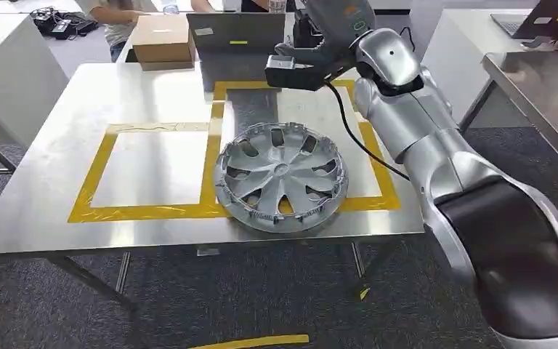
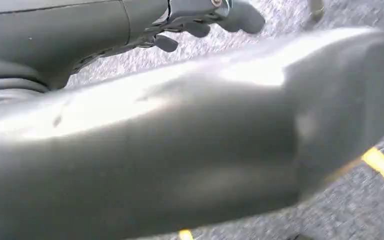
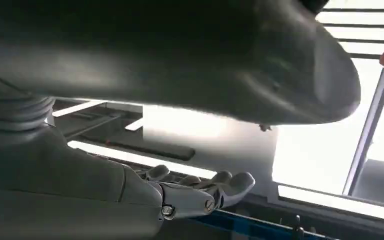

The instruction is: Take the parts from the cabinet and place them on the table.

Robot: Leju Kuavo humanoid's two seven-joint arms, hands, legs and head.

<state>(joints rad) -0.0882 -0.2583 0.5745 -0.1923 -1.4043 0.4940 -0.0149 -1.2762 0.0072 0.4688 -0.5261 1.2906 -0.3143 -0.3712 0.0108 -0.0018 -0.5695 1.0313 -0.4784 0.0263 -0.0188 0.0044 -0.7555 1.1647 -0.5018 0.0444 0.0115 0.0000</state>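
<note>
1. The wheel cover [image 1: 282, 177] lies flat on the desk [image 1: 58, 174], face down, straddling the yellow tape [image 1: 152, 212] near the front edge, with its rim slightly past the tape line.
2. It looks light and fairly stiff but thin: probably plastic with a smooth silver finish, likely slippery on the face and liable to crack at the spokes. The outer rim or a gap between spokes seems the safest hold.
3. The right hand [image 3: 200, 192] is raised well above the desk; its fingers [image 3: 230, 182] lie nearly straight and apart, holding nothing.
4. The left hand [image 2: 200, 15] hangs over carpet; its fingers look loosely curled, and I cannot tell whether they are closed.
5. The head view gives the desk layout and the cardboard box [image 1: 163, 40]; the right wrist view adds the fingers' pose.
</note>
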